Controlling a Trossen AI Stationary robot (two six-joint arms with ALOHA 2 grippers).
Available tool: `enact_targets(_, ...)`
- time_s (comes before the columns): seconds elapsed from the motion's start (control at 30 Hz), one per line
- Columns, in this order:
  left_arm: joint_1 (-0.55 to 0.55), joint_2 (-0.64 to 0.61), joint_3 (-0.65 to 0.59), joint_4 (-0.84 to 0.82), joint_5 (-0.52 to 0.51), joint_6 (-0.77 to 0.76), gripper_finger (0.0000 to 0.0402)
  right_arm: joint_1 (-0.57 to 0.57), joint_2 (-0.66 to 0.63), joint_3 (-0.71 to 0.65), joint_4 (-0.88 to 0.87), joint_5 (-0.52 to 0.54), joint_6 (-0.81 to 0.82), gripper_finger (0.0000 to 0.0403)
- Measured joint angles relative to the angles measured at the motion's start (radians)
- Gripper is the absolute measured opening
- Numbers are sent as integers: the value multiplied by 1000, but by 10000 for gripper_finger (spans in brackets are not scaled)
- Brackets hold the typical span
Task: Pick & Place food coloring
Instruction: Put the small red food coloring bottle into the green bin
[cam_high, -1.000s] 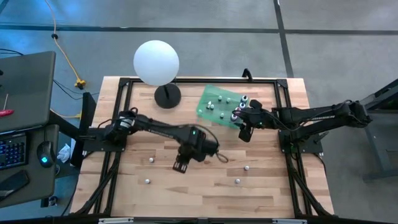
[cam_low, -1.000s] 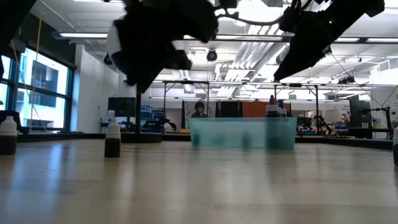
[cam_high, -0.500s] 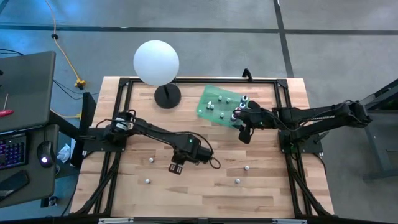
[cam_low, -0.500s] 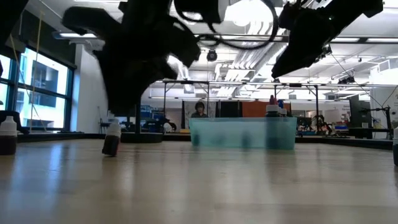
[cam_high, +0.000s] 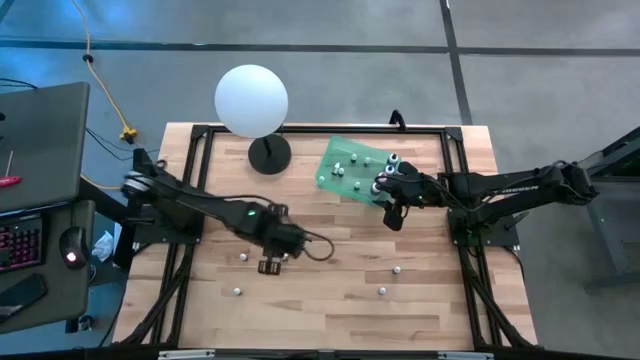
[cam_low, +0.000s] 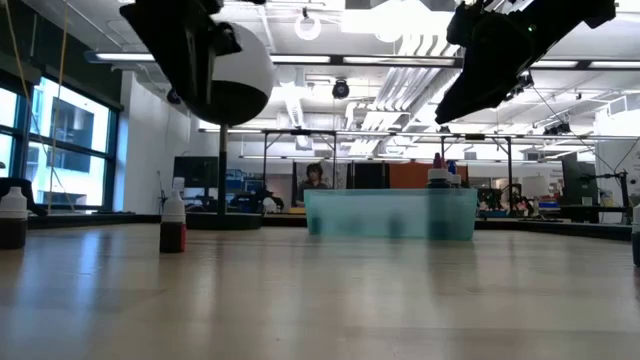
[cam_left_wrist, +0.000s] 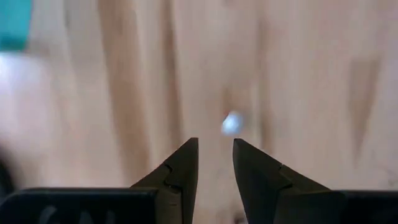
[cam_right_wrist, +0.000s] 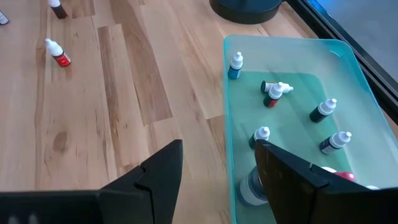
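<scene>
Several tiny white-capped bottles (cam_right_wrist: 329, 142) in translucent green tray (cam_right_wrist: 292, 53)

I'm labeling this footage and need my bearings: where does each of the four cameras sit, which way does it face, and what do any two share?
High view: overhead, straight down on the table; both arms, left tool, right tool.
Low view: table height, facing the room; arms hang in from above.
Left wrist view: on the left arm, facing the wood and a small bottle; its two fingers show.
Right wrist view: on the right arm, facing the green tray; open fingers.
Shared: the tray shows in high, low and right wrist views.
</scene>
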Motion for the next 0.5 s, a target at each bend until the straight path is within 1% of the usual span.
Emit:
enact_targets(0.07, -15, -55, -116, 188, 24, -26, 96, 0, 0, 0, 1, 0, -1, 195)
enact_targets(0.13, -22, -74, -203, 305, 40, -42, 96, 0, 0, 0, 1, 0, -1, 195)
enact_targets(0.23, -13, -75, -283, 351, 73, -84, 96, 0, 0, 0, 1, 0, -1, 195)
enact_targets(0.33, 15, -51, -327, 387, 148, -114, 96, 0, 0, 0, 3, 0, -1, 195)
enact_targets(0.4, 29, -41, -342, 391, 177, -117, 96, 0, 0, 0, 8, 0, -1, 195)
enact_targets(0.47, 37, -31, -339, 422, 184, -109, 96, 0, 0, 0, 11, 0, -1, 195)
enact_targets(0.5, 38, -31, -339, 409, 185, -109, 96, 0, 0, 0, 12, 0, -1, 195)
